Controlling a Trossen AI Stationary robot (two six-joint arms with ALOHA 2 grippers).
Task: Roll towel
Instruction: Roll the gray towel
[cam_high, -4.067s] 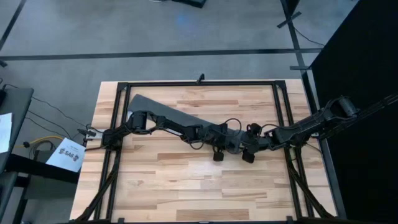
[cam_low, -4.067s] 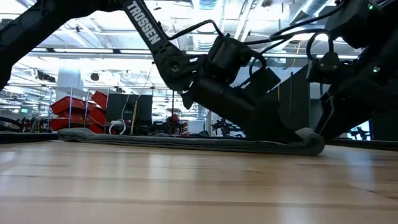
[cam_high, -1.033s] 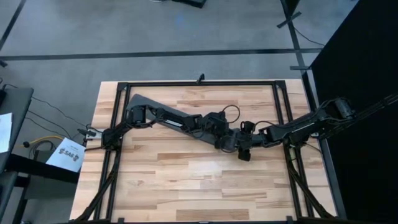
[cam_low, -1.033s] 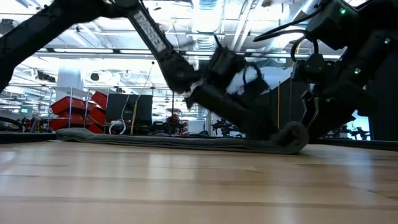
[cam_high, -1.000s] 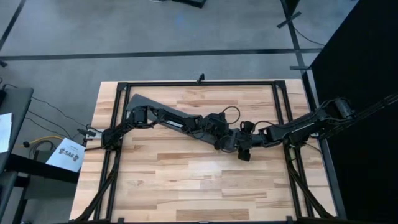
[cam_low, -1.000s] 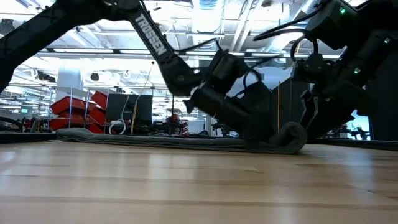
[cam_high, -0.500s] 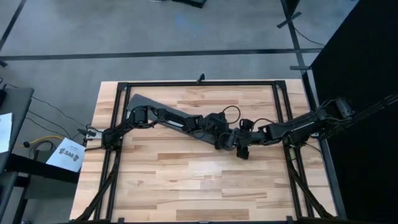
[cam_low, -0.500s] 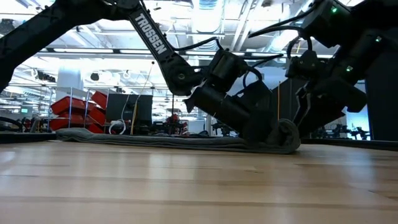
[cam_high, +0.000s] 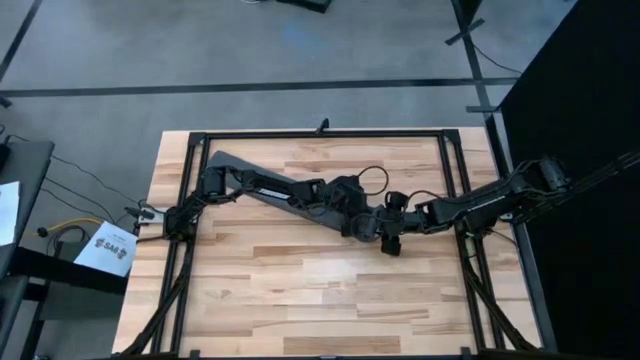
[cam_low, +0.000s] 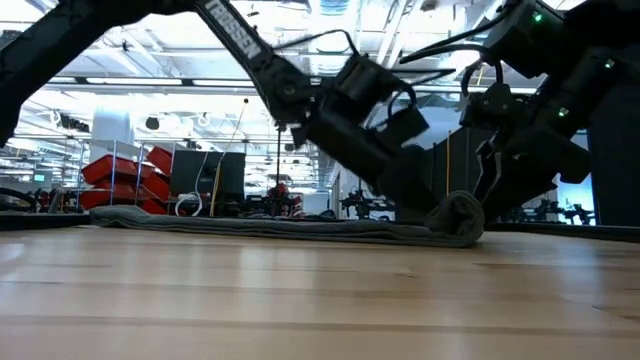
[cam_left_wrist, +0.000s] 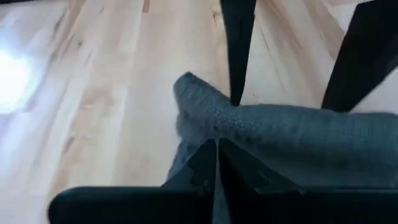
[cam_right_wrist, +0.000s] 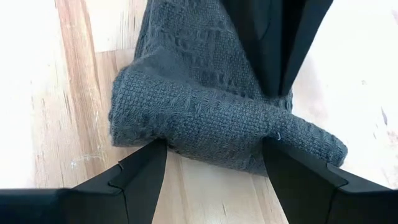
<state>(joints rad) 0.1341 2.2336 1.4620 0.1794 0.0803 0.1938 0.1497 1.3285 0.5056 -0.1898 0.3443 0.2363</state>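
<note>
The towel (cam_right_wrist: 205, 118) is laid long across the worktop (cam_high: 300, 290); its rolled end sits between the right gripper's (cam_right_wrist: 214, 163) spread jaws. The left gripper (cam_left_wrist: 217, 163) seems shut.

The rolled end of the dark grey woven towel (cam_low: 455, 222) now sits farther left in the low view than four seconds ago, and it is taller and rounder, a raised hump rather than the low flat fold it was. In the high view both dark two-finger grippers have shifted only a little: the right gripper (cam_high: 392, 243) has come slightly left, and the left gripper (cam_high: 361, 228) has moved slightly up the picture. In the low view, the left arm has lifted slightly since half a second ago.
</note>
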